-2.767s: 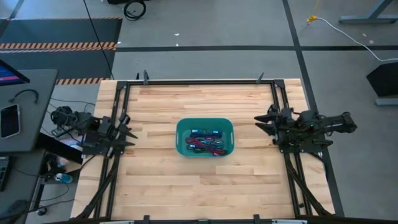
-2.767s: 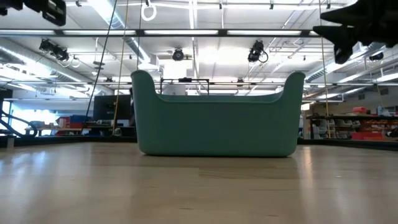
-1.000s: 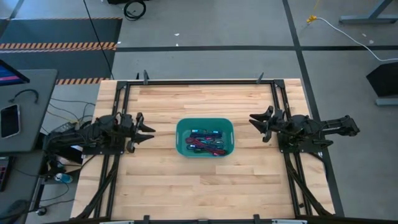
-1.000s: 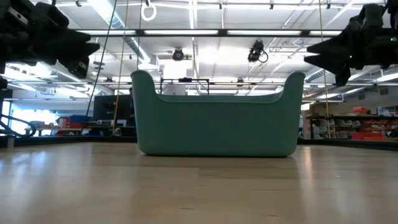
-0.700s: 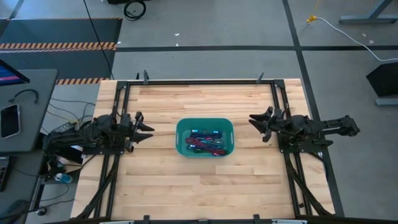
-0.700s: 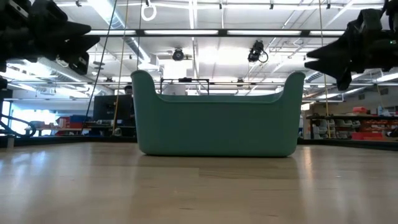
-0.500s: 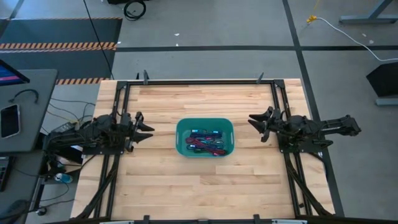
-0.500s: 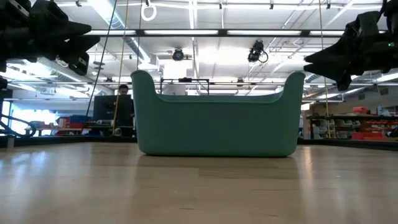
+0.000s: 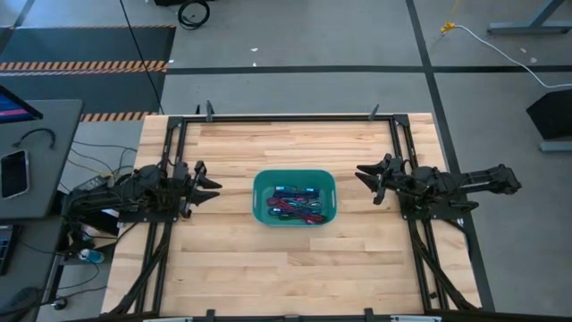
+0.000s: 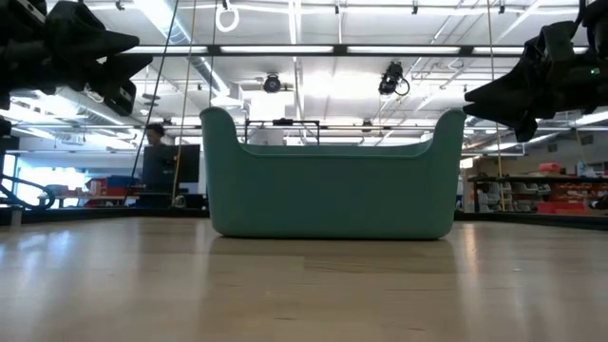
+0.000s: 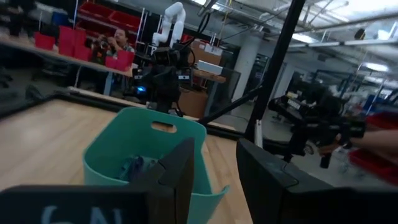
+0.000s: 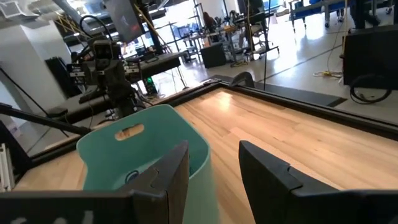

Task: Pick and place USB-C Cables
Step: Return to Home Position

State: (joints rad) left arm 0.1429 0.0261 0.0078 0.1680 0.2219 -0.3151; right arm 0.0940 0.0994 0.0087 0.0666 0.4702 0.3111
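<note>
Claw status: left claw and right claw are both spread and hold nothing; each wrist view shows a clear gap. Both hang above the desk, pointing inward at the bin. Left one is on its left, right one on its right, each well apart from it.

Near strip of desk: plain wood.

Mid-desk: teal bin, upright, flat on the wood. USB-C Cables lie inside it in one loose heap, red and dark strands crossing. Can't separate or count them. I see cables only in the bin, so placing looks done and the arms look about parked.

Handling, my read:
- Cables are light, thin and limp; smooth jackets likely slip.
- Heap is tangled, so lifting one may drag its neighbours.
- Best hold is across the thick middle of a bundle, not a plug end or a single strand.
- Bin looks like light plastic and would probably slide if nudged.

Far: room behind the desk, one person standing left of the bin in the low view.
</note>
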